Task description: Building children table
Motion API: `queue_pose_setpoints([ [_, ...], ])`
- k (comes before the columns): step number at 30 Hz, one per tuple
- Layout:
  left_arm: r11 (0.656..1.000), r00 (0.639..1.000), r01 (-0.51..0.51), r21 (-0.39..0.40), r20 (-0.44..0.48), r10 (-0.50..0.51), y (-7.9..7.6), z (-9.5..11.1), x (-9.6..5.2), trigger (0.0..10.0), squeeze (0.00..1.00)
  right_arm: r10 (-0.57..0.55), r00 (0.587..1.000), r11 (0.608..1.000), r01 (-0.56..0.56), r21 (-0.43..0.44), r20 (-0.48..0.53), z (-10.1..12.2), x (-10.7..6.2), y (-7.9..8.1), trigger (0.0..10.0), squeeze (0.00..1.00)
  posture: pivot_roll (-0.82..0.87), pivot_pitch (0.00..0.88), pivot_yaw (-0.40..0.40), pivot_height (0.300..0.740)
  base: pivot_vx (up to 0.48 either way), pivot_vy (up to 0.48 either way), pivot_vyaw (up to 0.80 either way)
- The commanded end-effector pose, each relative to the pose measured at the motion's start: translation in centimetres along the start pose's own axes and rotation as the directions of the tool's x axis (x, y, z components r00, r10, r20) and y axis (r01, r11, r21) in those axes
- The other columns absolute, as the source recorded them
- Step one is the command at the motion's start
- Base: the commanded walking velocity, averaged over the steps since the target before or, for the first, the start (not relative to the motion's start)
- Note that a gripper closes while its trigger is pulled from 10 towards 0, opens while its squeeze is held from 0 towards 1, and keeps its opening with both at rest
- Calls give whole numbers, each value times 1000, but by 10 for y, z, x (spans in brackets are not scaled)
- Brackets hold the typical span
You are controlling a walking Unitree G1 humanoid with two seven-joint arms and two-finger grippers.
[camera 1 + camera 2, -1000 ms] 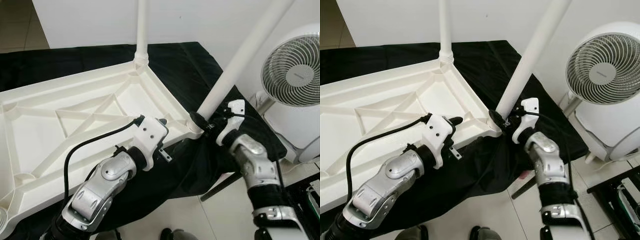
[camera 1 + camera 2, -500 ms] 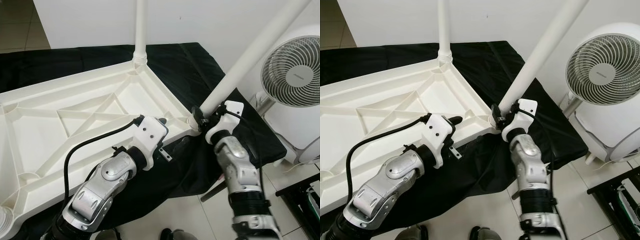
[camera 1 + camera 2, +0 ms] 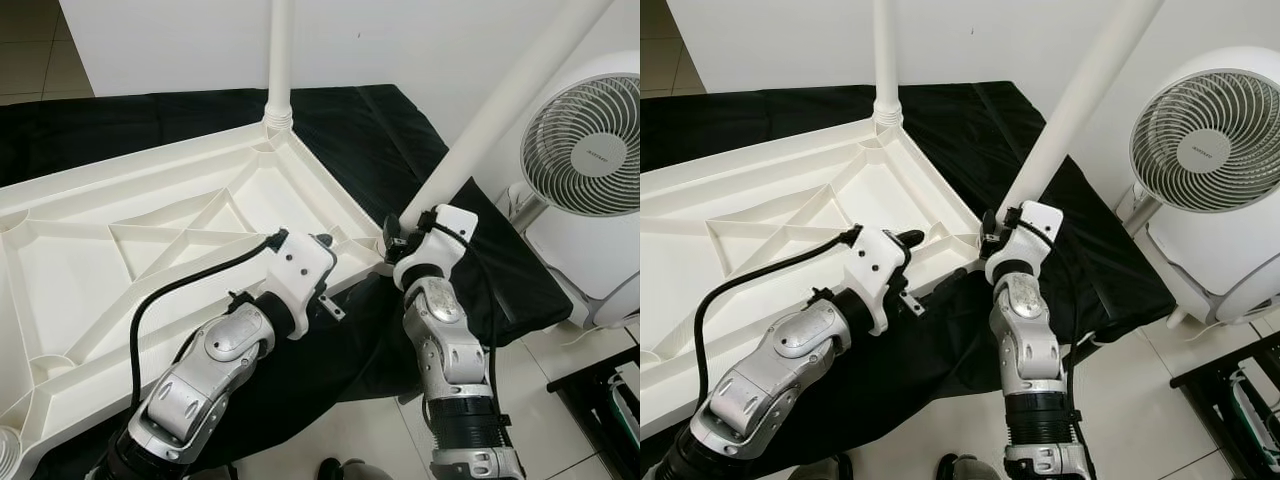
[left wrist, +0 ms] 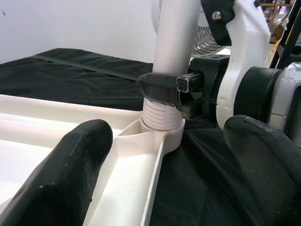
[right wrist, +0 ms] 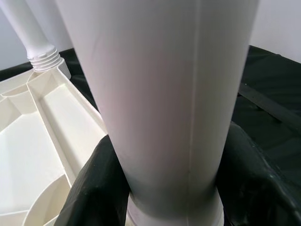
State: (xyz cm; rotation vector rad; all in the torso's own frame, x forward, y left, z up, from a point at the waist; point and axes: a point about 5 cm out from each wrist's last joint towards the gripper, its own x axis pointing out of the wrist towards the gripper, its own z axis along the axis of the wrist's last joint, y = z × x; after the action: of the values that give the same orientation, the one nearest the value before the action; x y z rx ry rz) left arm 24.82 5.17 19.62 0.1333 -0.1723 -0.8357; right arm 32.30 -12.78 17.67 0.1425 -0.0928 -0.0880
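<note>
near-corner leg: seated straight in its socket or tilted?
Tilted. The leg leans right of its corner socket, threads still exposed, right gripper clamped around its base.

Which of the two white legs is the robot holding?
The near leg, at the tabletop's near right corner: the right gripper's fingers clasp its base. The far leg stands alone at the far corner.

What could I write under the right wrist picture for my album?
Right hand hugging a white table leg above its corner socket on the upside-down tabletop, another leg screwed in behind.
</note>
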Motion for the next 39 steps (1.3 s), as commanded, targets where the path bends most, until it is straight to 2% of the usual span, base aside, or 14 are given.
queue_pose_setpoints([
  [1,1000,1000,26,-2,-15,-26,-3,-5,-1,10000,0,-55,997,998,54,-19,-63,-12,0,-14,10000,0,62,101,-96,740,0,0,0],
  [2,1000,1000,25,-2,-15,-25,-3,-5,-1,10000,0,-56,996,998,55,-19,-62,-11,2,-17,10000,1000,63,99,-96,740,0,0,0],
  [7,1000,1000,21,1,-14,-21,-2,-6,-1,10000,0,-41,998,999,40,-28,-54,-8,8,-25,10000,1000,67,92,-96,740,0,0,0],
  [10,1000,1000,20,2,-13,-20,-1,-5,-1,10000,0,55,997,998,-56,-34,-46,-5,13,-25,10000,1000,68,88,-95,740,0,0,0],
  [11,1000,1000,20,3,-13,-20,-1,-5,-1,10000,0,121,992,991,-123,-55,-42,-4,16,-25,10000,0,70,85,-94,740,0,0,0],
  [15,1000,1000,20,7,-12,-20,-1,-5,-1,10000,0,269,962,960,-271,-74,-44,-2,18,-25,10000,0,70,82,-93,740,0,0,0],
  [17,1000,1000,19,6,-12,-19,-1,-5,-1,10000,0,373,927,919,-375,-120,-37,2,19,-28,10000,0,69,81,-89,740,0,0,0],
  [20,1000,1000,19,6,-12,-19,-1,-5,-1,10000,0,435,900,887,-435,-155,-38,3,21,-31,10000,0,69,81,-89,740,0,0,0],
  [22,1000,1000,19,6,-10,-19,-2,-4,-1,10000,0,528,847,829,-528,-187,-50,6,23,-38,10000,0,70,84,-87,740,0,0,0],
  [28,1000,1000,16,1,-7,-16,-2,-4,-1,10000,0,635,769,732,-630,-262,-74,16,33,-50,10000,0,77,86,-86,740,0,0,0],
  [32,1000,1000,14,0,-7,-14,-2,-3,-1,10000,0,654,753,713,-646,-273,-75,18,34,-51,10000,0,77,86,-86,740,0,0,0],
  [33,1000,1000,13,0,-7,-13,-2,-3,-1,10000,0,660,746,702,-654,-281,-87,19,36,-54,7490,0,77,86,-86,740,0,0,0],
  [34,1000,1000,11,-1,-7,-11,-2,-3,-1,10000,0,666,739,691,-662,-289,-101,19,38,-57,353,0,82,93,-84,740,0,0,0],
  [39,1000,1000,7,-1,-9,-7,-2,-3,-2,10000,0,678,723,671,-683,-288,-135,16,41,-64,0,0,84,99,-83,740,0,0,0],
])
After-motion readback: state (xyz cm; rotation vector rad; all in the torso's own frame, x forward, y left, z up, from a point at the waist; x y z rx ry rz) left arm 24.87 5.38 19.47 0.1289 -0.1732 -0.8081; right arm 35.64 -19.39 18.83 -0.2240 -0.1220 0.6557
